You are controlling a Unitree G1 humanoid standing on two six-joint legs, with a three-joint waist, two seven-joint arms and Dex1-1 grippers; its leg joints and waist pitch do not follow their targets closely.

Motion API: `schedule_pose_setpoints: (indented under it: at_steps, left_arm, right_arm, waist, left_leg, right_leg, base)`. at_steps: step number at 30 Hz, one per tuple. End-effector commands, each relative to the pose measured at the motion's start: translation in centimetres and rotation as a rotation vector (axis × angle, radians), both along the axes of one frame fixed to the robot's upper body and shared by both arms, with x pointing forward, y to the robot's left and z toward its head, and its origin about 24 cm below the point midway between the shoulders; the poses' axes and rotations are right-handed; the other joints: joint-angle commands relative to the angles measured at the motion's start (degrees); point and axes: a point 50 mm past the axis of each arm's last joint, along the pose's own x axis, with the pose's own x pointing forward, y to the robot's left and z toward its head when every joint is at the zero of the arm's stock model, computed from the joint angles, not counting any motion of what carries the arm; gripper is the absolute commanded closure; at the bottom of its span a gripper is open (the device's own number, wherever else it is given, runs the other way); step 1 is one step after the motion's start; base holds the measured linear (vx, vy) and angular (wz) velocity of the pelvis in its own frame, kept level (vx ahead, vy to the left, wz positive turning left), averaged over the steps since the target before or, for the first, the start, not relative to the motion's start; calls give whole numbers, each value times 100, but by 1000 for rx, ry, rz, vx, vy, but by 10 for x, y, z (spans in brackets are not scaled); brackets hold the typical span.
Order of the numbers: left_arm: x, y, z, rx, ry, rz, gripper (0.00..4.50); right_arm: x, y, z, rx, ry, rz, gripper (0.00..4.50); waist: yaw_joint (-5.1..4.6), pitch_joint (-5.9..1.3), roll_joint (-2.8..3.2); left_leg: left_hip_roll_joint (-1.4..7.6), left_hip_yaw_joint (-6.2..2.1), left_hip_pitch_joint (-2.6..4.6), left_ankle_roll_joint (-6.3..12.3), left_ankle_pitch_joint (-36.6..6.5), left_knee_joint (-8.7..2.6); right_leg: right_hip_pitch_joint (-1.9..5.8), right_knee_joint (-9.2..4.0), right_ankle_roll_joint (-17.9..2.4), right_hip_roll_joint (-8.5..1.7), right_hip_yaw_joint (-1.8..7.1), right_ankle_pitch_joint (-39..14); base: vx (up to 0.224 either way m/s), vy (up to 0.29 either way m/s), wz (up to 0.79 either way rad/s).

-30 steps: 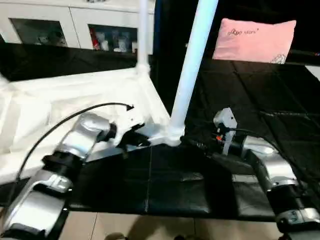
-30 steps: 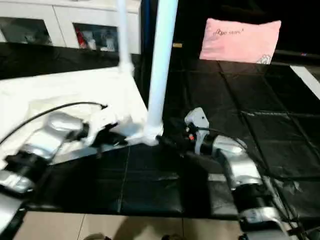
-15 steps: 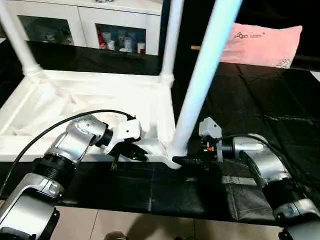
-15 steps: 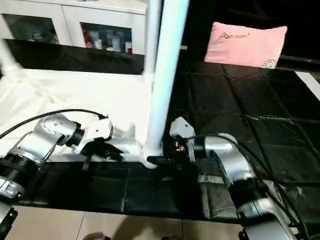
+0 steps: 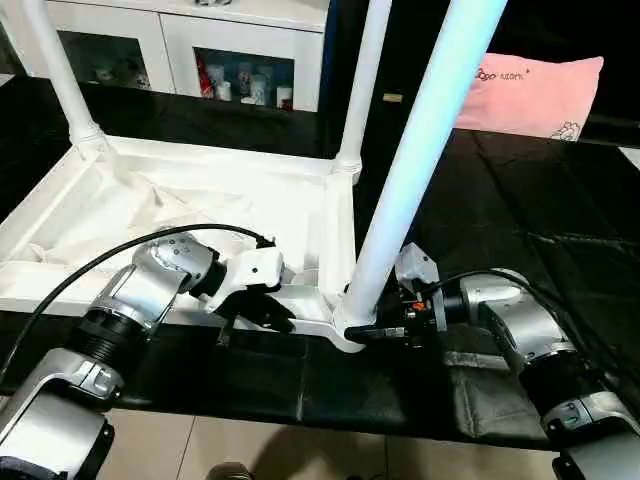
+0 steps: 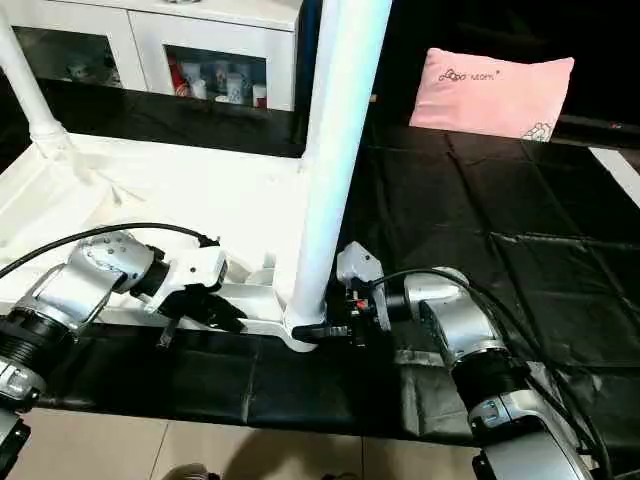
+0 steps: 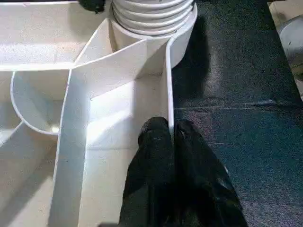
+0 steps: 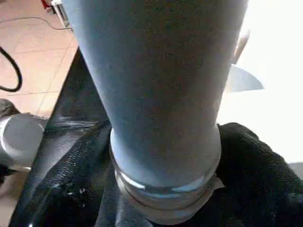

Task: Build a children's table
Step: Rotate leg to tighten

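The white tabletop (image 5: 200, 200) lies upside down on the black mat, ribbed underside up. Three white legs stand in its corner sockets: far left (image 5: 62, 70), far right (image 5: 362, 90) and the near right leg (image 5: 410, 170). My left gripper (image 5: 275, 312) is shut on the tabletop's thin near rim wall, one black finger (image 7: 154, 142) on each side of it, close to the near right socket (image 7: 151, 19). My right gripper (image 5: 365, 330) reaches in from the right at the base of the near right leg (image 8: 161, 94). Its fingers (image 8: 246, 161) lie against both sides of the leg.
A pink pillow (image 5: 530, 95) lies at the back right on the black mat (image 5: 520, 200). A white glass-door cabinet (image 5: 180, 50) stands behind the tabletop. The mat's front edge meets the tiled floor (image 5: 300, 450) below my arms. A black cable (image 5: 120, 255) loops over my left forearm.
The camera has tilted, so the whole picture shifted. My right gripper has moved left to the near right leg's base and its fingers have narrowed onto it. The left gripper keeps its hold.
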Motion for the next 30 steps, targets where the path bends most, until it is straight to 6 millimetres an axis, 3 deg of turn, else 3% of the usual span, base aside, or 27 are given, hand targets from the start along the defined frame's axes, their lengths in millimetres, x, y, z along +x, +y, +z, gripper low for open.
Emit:
schedule_pose_setpoints:
  at_steps: [1, 6, 10, 13, 15, 17, 18, 20, 22, 25, 27, 30]
  left_arm:
    - [-9, -9, -5, 35, 30, -109, 450]
    - [-8, -8, -6, 37, 37, -103, 450]
    - [-4, -10, -7, -12, 78, 2, 450]
    - [-1, -13, -7, -47, 85, 63, 450]
    - [5, -19, -5, -93, 89, 152, 450]
    - [8, -22, -4, -114, 94, 190, 450]
    - [17, -33, 1, -176, 89, 313, 450]
    - [22, -38, 4, -197, 89, 365, 450]
    - [31, -48, 9, -229, 73, 475, 450]
    - [43, -64, 10, -223, -4, 609, 450]
    - [47, -69, 10, -216, -31, 645, 450]
    - [51, -75, 10, -210, -66, 698, 450]
  right_arm:
    - [3, -2, 4, -6, -4, 4, 129]
    - [0, -2, 2, 3, 16, 13, 159]
    - [-3, -2, 0, 34, 47, -10, 167]
    - [-5, -2, -4, 24, 62, -48, 169]
    - [-4, 3, -12, 4, 72, -151, 169]
    - [-3, 6, -15, 0, 76, -190, 169]
    - [2, 16, -23, -9, 101, -354, 169]
    - [5, 22, -26, -7, 115, -425, 169]
    - [12, 36, -28, 22, 150, -559, 171]
    - [25, 61, -31, 37, 215, -803, 171]
    - [28, 68, -33, 24, 221, -863, 171]
    - [33, 76, -33, -9, 220, -933, 171]
  waist:
    - [-28, -407, 44]
    - [-27, -413, 54]
    - [-24, -417, 79]
    - [-9, -403, 58]
    - [-21, -398, 66]
    - [-50, -351, 60]
    - [-94, -346, 57]
    - [-132, -338, 42]
    - [-211, -346, 47]
    - [-293, -357, 52]
    - [-310, -366, 51]
    - [-333, -384, 80]
  left_leg:
    - [142, 20, 12, 158, -1006, -382]
    - [137, 21, 15, 142, -1010, -379]
    - [140, 27, 20, 137, -966, -376]
    - [133, 24, 26, 134, -1032, -379]
    - [130, 18, 25, 106, -1082, -387]
    - [117, -6, 57, 7, -1417, -407]
    - [108, -8, 52, -60, -1471, -412]
    - [72, -40, 83, -101, -1630, -404]
    - [46, -67, 32, -100, -1583, -403]
    - [21, -70, 62, -140, -1594, -382]
    - [8, -63, 81, -80, -1610, -365]
    - [45, -53, 71, -37, -1534, -392]
  right_leg:
    - [343, -390, -989, -423, 274, -1635]
    - [347, -385, -1035, -416, 271, -1543]
    - [355, -360, -1126, -404, 271, -1330]
    - [350, -391, -1090, -413, 270, -1499]
    - [347, -405, -1044, -420, 272, -1647]
    - [316, -490, -874, -434, 250, -2390]
    - [314, -513, -778, -429, 255, -2624]
    - [293, -581, -574, -448, 214, -3176]
    - [323, -625, -372, -447, 186, -3424]
    - [265, -643, -392, -433, 174, -3434]
    - [267, -673, -350, -439, 176, -3419]
    - [265, -592, -551, -406, 217, -2768]
  base:
    - [0, 0, 0]
    - [0, 0, 0]
    - [0, 0, 0]
    - [0, 0, 0]
    - [0, 0, 0]
    - [0, 0, 0]
    - [0, 0, 0]
    - [0, 0, 0]
    - [0, 0, 0]
    - [0, 0, 0]
    - [0, 0, 0]
    - [0, 0, 0]
